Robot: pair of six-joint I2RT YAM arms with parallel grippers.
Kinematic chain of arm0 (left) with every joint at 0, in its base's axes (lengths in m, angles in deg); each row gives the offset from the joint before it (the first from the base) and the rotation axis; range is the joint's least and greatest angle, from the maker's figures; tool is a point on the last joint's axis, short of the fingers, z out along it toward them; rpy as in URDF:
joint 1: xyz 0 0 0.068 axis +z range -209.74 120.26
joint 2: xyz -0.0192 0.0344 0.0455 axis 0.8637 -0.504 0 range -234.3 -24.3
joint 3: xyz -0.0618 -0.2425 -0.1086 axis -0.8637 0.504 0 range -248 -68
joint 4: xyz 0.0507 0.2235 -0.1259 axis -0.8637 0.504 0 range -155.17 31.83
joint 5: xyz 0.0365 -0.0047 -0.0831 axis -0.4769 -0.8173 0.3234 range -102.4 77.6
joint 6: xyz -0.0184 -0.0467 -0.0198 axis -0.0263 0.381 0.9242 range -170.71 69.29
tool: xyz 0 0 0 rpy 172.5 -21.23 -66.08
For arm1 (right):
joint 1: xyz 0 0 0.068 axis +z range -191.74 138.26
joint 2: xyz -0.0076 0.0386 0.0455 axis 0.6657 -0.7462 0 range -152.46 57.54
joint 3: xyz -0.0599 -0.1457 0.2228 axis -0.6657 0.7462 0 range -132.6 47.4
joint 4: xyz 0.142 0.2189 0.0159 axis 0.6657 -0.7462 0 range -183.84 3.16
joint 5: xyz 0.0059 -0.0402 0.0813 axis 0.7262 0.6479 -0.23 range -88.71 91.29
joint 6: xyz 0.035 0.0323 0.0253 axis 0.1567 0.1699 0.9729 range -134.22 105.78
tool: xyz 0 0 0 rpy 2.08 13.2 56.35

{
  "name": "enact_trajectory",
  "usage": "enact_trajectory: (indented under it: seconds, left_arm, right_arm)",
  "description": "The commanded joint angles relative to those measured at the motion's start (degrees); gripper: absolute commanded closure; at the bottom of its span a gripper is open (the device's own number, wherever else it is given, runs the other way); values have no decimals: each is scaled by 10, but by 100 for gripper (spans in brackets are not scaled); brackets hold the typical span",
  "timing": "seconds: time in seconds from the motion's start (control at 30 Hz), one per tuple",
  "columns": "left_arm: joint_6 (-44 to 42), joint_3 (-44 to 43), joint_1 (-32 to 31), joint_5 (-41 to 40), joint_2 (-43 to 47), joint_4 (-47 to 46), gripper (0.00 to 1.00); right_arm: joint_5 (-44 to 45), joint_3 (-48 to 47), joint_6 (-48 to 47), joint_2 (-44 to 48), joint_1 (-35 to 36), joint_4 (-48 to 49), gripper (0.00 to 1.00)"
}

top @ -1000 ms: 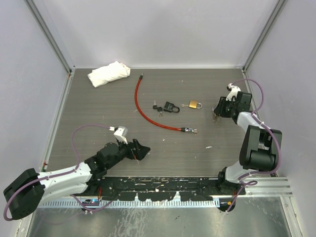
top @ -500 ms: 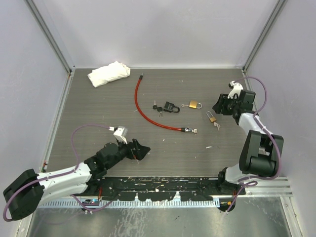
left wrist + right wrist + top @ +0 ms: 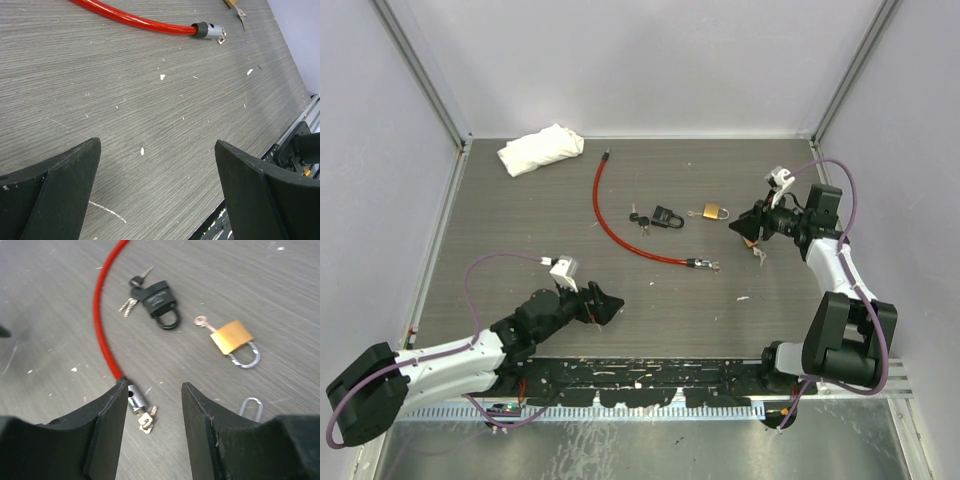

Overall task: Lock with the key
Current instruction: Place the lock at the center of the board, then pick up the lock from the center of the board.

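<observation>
A brass padlock (image 3: 714, 211) (image 3: 232, 337) lies on the table with a key (image 3: 202, 321) in its body. To its left is a black padlock (image 3: 668, 216) (image 3: 161, 300) with a bunch of keys (image 3: 131, 295). A red cable lock (image 3: 620, 232) (image 3: 102, 305) ends in a metal barrel (image 3: 136, 400) with keys (image 3: 146, 421). My right gripper (image 3: 750, 228) (image 3: 154, 390) hovers open and empty above the table, right of the brass padlock. A small brass padlock (image 3: 758, 250) peeks out beneath it, and its shackle (image 3: 251, 407) shows. My left gripper (image 3: 605, 303) (image 3: 157, 150) stands wide open and empty near the front.
A crumpled white cloth (image 3: 541, 148) lies at the back left corner. Grey walls with metal posts enclose the table on three sides. The cable's barrel end (image 3: 210, 31) lies ahead of the left gripper.
The right gripper opened, leaving the small brass padlock on the table. It then swung left and now hangs over that padlock. The left arm has not moved.
</observation>
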Motion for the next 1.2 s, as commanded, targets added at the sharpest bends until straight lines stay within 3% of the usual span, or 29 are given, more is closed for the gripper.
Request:
enact_trajectory:
  seconds: [0.0, 0.4, 0.77, 1.17]
  left_arm:
    - [2, -5, -2, -5, -8, -29, 2]
    - [5, -11, -2, -2, -25, -35, 2]
    - [11, -17, -2, 0, -37, -33, 2]
    - [15, -24, -2, 3, -55, -41, 2]
  right_arm:
    - [-97, -37, -140, -15, 23, -109, 48]
    - [108, -41, -219, -59, 218, -127, 48]
    - [339, -59, -168, -135, 359, -54, 48]
    - [384, -70, -151, -186, 399, -53, 51]
